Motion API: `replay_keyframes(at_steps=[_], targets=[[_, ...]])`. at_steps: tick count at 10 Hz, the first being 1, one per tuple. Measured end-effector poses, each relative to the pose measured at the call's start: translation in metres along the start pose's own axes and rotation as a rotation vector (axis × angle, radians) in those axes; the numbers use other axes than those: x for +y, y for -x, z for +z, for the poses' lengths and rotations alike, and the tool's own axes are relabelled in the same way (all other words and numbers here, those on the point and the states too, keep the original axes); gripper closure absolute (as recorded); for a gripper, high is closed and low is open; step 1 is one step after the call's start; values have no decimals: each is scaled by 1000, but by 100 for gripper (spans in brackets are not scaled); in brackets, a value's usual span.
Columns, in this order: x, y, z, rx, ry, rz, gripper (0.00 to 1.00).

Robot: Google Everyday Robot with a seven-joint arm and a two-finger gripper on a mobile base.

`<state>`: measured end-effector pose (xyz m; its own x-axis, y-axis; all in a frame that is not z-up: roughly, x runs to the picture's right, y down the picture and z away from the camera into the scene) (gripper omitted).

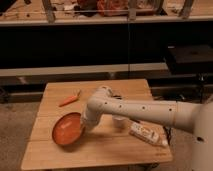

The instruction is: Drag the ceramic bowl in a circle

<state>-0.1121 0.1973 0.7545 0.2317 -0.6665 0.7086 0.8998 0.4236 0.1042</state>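
Observation:
The ceramic bowl [67, 128] is a wide, shallow, orange-red bowl on the left front part of the wooden table [100, 150]. It looks tilted, with its right rim raised. My gripper [84, 125] is at the end of the white arm [135, 109] that reaches in from the right. It sits at the bowl's right rim, touching it. The arm's wrist hides the gripper's tip.
A thin orange carrot [69, 99] lies at the back left of the table. A small white cup [119, 121] stands just under the arm near the middle. A white packet [146, 134] lies at the front right. Dark shelving stands behind the table.

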Motion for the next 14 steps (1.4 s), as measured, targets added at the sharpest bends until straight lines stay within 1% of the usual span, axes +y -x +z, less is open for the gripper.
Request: replay_keyframes(at_steps=[1,2,5,7,9,10,11,12,14], targets=[[-4,4,2,-2,9,-19,100],[-13,12,7,-6,17,-49,100],[-51,35,23,-22,37,-141,100],[-61,40,24,-25,42,-183,100],[-75,36,25,-34,45,-217,100],[-79,29,25,-41,33,-212,100],[-80,16,24,-51,13,-191,100],[-82,7,24,-61,-1,-175,100],[-82,-2,26,-75,-10,-145,100]])
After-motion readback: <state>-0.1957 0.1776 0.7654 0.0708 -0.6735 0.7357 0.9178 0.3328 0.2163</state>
